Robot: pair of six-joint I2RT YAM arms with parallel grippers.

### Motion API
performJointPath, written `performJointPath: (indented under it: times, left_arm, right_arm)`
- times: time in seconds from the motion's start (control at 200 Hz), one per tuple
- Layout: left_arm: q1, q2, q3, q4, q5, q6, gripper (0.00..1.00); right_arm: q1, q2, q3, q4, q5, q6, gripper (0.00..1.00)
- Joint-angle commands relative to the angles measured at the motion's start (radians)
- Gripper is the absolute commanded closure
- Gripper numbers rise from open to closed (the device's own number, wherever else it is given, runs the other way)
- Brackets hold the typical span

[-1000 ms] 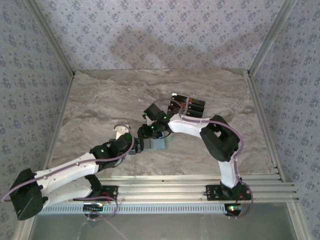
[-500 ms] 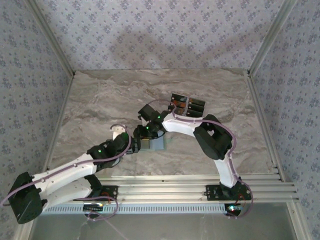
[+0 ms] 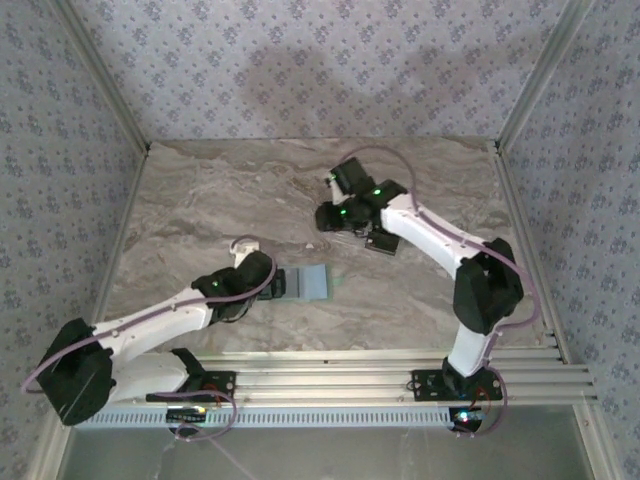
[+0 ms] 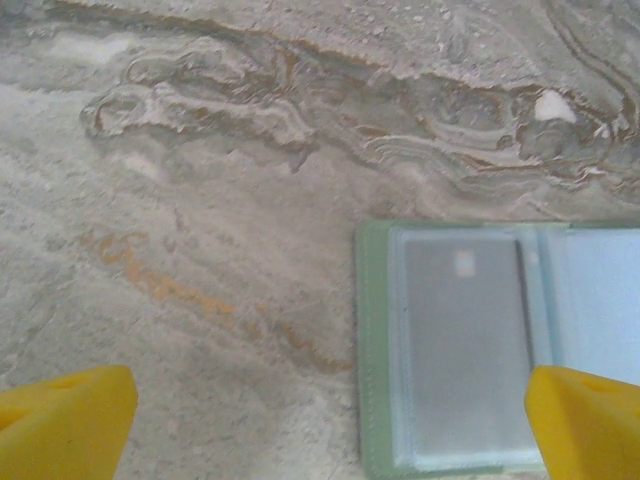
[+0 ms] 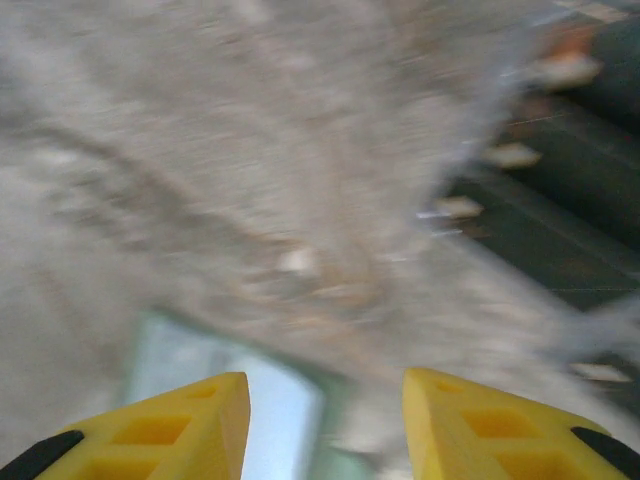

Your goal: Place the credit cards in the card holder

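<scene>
Lying open on the grey stone counter point(image 3: 200, 200), the pale green card holder point(image 3: 312, 283) sits on the near half, about in the middle. The left end effector point(image 3: 272, 287) is at its left edge. Its 2 yellow fingers point(image 4: 60, 420) are wide apart with nothing held. I cannot tell if it touches the holder. A grey card shape shows through the holder's left clear pocket. The right end effector point(image 3: 332, 215) is farther back, well apart from the holder. Its fingers point(image 5: 160, 425) are partly apart and empty. Black credit cards point(image 3: 380, 241) lie just right of it, partly hidden under the arm.
</scene>
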Motion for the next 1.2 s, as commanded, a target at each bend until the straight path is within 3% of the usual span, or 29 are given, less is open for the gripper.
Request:
performJointPath:
  times: [0.0, 0.32, 1.194]
  left_arm:
    - [0.014, 0.042, 0.059, 0.007, 0.030, 0.032, 0.00]
    - [0.027, 0.136, 0.128, 0.004, 0.073, 0.046, 0.00]
    - [0.029, 0.143, 0.115, 0.010, 0.078, 0.029, 0.00]
  right_arm:
    - [-0.018, -0.001, -0.013, -0.144, 0.196, -0.200, 0.55]
    - [-0.027, 0.069, -0.059, -0.168, 0.337, -0.472, 0.58]
    - [-0.060, 0.211, -0.055, -0.144, 0.358, -0.553, 0.64]
